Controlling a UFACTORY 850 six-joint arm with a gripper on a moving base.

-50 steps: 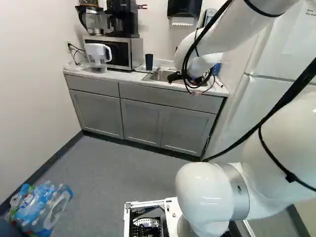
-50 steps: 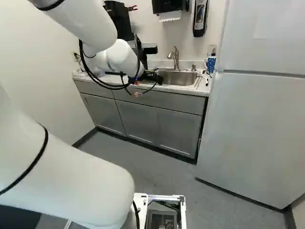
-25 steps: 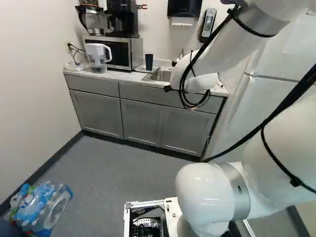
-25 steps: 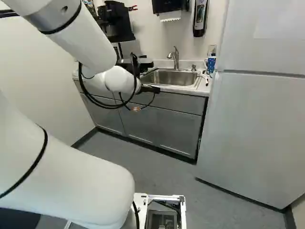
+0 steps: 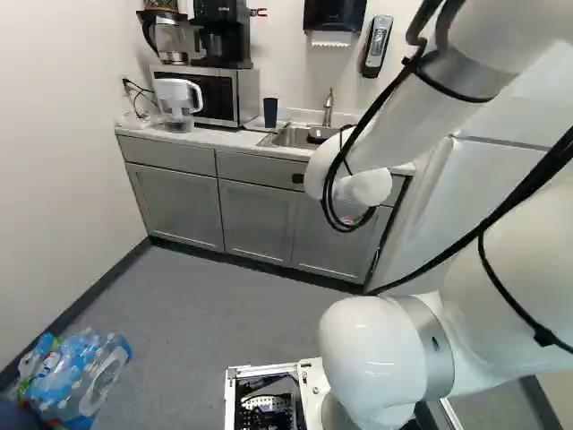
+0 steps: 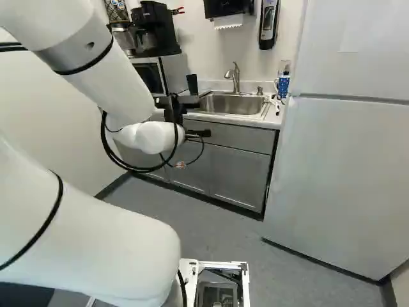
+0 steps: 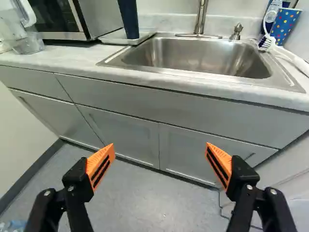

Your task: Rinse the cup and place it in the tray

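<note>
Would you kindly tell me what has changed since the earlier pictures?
The arm has drawn back from the sink and lowered, bringing the open end effector in front of the cabinets. The dark cup still stands on the tray, and the base has not moved.

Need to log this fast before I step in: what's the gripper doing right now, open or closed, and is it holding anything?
Gripper: open, fingers wide apart, holding nothing.
</note>
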